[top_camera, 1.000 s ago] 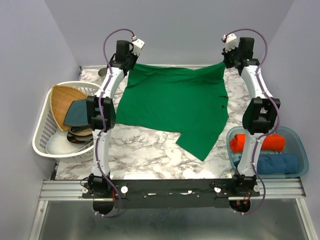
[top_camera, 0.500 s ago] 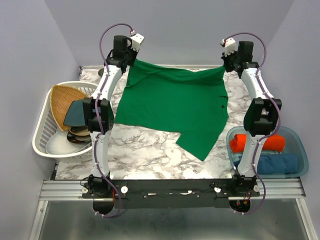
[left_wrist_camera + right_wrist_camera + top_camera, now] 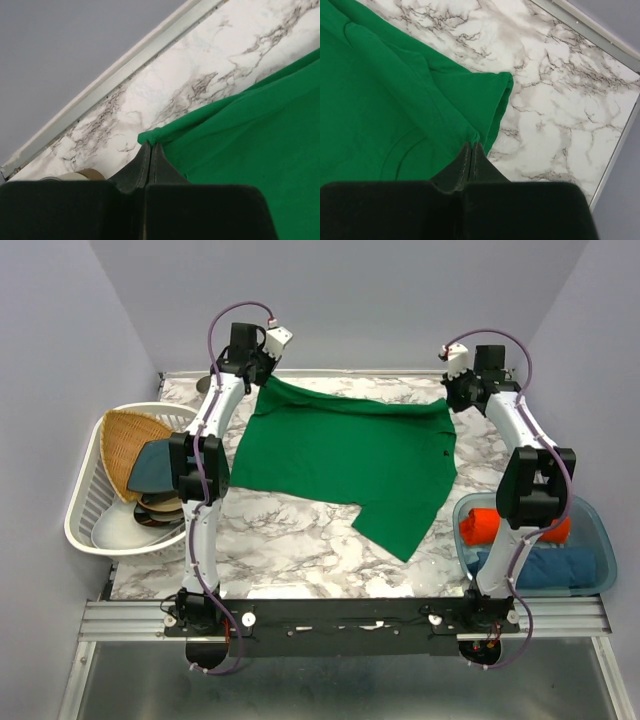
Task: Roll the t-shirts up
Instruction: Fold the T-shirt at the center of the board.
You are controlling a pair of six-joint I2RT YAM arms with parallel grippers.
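Two far corners of green shirt (image 3: pixel 350 455) pinched: left gripper (image 3: pixel 264 380) clamped on left corner, right gripper (image 3: pixel 448 400) clamped on right. Shirt lies spread on table (image 3: pixel 290 540). Orange roll (image 3: pixel 484 524), blue roll (image 3: pixel 560 568) in bin (image 3: pixel 603 545) far right.

T-shirt (image 3: pixel 350 455) spread over middle of table (image 3: pixel 300 550), one sleeve toward near side. Left gripper (image 3: pixel 265 376) at far left corner of t-shirt, right gripper (image 3: pixel 450 396) at far right corner, each pinching cloth edge. Basket (image 3: pixel 80 525) off left table edge; in it wicker tray (image 3: pixel 125 440), plate (image 3: pixel 152 468) leaning just right of tray. Bin (image 3: pixel 600 530) at near right; far bundle (image 3: pixel 485 523) and near bundle (image 3: pixel 560 568) inside, touching.
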